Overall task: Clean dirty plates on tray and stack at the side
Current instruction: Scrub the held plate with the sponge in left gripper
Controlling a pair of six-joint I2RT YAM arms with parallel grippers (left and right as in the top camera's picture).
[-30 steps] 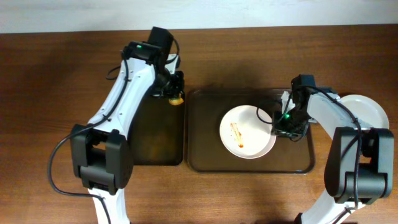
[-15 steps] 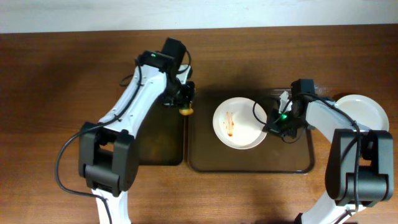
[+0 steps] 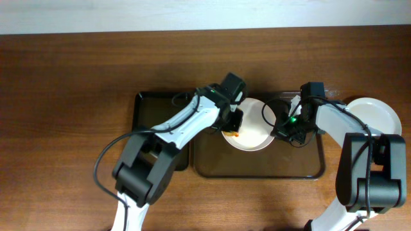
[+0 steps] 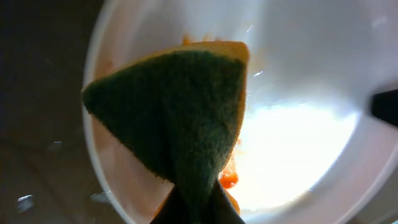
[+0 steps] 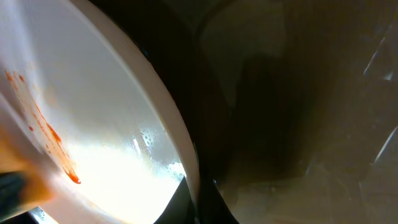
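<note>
At centre, left hand [image 3: 232, 123] clamped on green-faced yellow sponge [image 4: 180, 118], pressed to round white shallow plate [image 3: 257, 133] streaked orange-red, plate on large dark brown rectangular tray [image 3: 257, 165], right hand [image 3: 283, 129] pinching its right rim, plain white plate [image 3: 377, 112] far right, brown wooden table [image 3: 64, 96].

A green-and-yellow sponge [image 4: 180, 112], and a narrow black tray [image 3: 149, 112] on the brown wooden table [image 3: 64, 128].
</note>
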